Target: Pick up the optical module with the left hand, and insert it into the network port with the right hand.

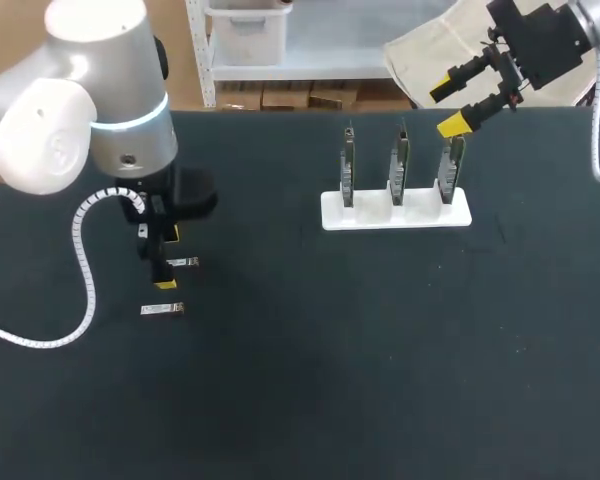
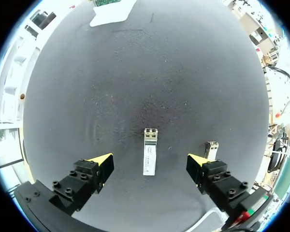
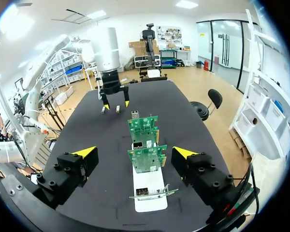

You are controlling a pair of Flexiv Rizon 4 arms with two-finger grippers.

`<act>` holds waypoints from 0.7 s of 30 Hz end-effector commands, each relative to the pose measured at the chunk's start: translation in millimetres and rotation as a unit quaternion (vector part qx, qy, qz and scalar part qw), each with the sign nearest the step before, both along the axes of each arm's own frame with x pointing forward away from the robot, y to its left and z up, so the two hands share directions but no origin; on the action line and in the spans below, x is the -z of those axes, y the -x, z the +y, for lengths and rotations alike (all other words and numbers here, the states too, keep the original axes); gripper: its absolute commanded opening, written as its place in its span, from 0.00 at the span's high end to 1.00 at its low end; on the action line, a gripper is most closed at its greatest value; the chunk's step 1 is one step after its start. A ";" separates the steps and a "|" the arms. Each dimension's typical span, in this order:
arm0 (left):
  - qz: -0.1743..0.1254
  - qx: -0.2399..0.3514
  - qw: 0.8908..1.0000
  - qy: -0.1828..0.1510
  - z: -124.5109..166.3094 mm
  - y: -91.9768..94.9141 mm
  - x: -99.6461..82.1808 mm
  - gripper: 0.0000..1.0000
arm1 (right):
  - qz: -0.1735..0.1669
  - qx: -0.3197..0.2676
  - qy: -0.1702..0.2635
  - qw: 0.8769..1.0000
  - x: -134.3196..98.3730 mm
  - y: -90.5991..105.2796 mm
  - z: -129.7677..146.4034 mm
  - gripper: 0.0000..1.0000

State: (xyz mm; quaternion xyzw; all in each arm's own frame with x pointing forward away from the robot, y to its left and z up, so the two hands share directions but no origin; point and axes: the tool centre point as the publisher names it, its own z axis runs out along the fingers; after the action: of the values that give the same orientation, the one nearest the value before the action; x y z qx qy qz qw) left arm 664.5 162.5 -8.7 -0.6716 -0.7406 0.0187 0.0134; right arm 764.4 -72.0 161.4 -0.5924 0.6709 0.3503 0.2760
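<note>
Two small silver optical modules lie on the black table. One module (image 2: 150, 153) (image 1: 183, 262) lies flat between the open fingers of my left gripper (image 2: 150, 166) (image 1: 168, 258), touching neither finger. The other module (image 2: 211, 149) (image 1: 162, 309) rests just outside one fingertip. A white stand (image 1: 395, 212) (image 3: 150, 188) holds three upright green circuit boards (image 3: 146, 145) with metal network ports (image 3: 137, 144). My right gripper (image 1: 447, 108) (image 3: 134, 153) hangs open above and behind the stand's right end, empty.
The black table stretches bare around the stand and the modules. My left arm (image 3: 110, 72) stands over the two modules, across the table from the stand. A white cable (image 1: 80, 270) loops from the left wrist down onto the table.
</note>
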 end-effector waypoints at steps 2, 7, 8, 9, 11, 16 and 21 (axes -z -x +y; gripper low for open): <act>0.007 0.002 1.000 -0.001 -2.1 -0.9 2.2 0.00 | -0.001 0.002 0.000 1.000 -0.1 1.6 0.0 0.00; 0.011 0.003 1.000 -0.002 -3.2 0.0 5.1 0.00 | -0.001 0.002 0.000 1.000 -0.1 1.6 0.0 0.00; 0.012 0.003 1.000 -0.003 -3.2 0.0 5.2 0.00 | -0.001 0.002 0.000 1.000 -0.1 1.6 0.0 0.00; 0.012 0.002 1.000 -0.002 -3.1 0.0 5.3 0.00 | -0.001 0.002 0.000 1.000 -0.1 1.6 0.0 0.00; 0.012 0.002 1.000 -0.003 -2.9 -0.1 5.3 0.00 | -0.001 0.002 0.000 1.000 -0.1 1.6 0.0 0.00; 0.015 -0.005 1.000 0.006 -2.0 -0.4 5.7 0.00 | -0.001 0.002 0.000 1.000 -0.1 1.6 0.0 0.00; 0.016 -0.006 1.000 0.006 -2.1 -0.3 5.3 0.00 | -0.001 0.002 0.000 1.000 -0.1 1.6 0.0 0.00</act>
State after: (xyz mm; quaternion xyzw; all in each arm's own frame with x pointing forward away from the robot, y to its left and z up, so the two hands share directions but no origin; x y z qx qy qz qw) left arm 663.4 159.7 -14.0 -0.6661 -0.7449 0.0320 0.0195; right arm 764.4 -72.0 161.3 -0.5924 0.6709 0.3503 0.2760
